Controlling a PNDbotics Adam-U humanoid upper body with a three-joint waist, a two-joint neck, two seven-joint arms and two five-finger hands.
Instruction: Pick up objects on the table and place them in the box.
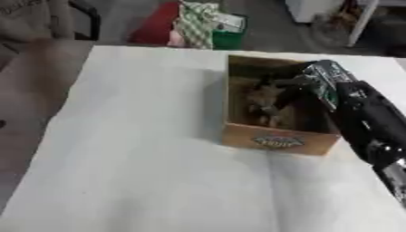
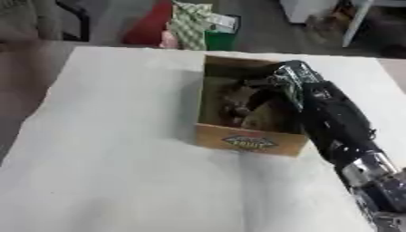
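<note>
An open cardboard box [image 1: 277,141] with a printed label on its front wall stands on the white table [image 1: 142,136], right of the middle. My right arm comes in from the lower right, and my right hand [image 1: 292,87] reaches over the box's right wall into its inside. Blurred brownish things [image 1: 260,99] lie in the box below the hand. I cannot make out whether the hand holds anything. No loose object shows on the table top. My left hand is out of view.
Beyond the table's far edge, a red bag [image 1: 155,25] and a green-checked bag [image 1: 198,22] stand on the floor. A dark chair [image 1: 83,18] is at the far left. The table's left edge runs diagonally down the left side.
</note>
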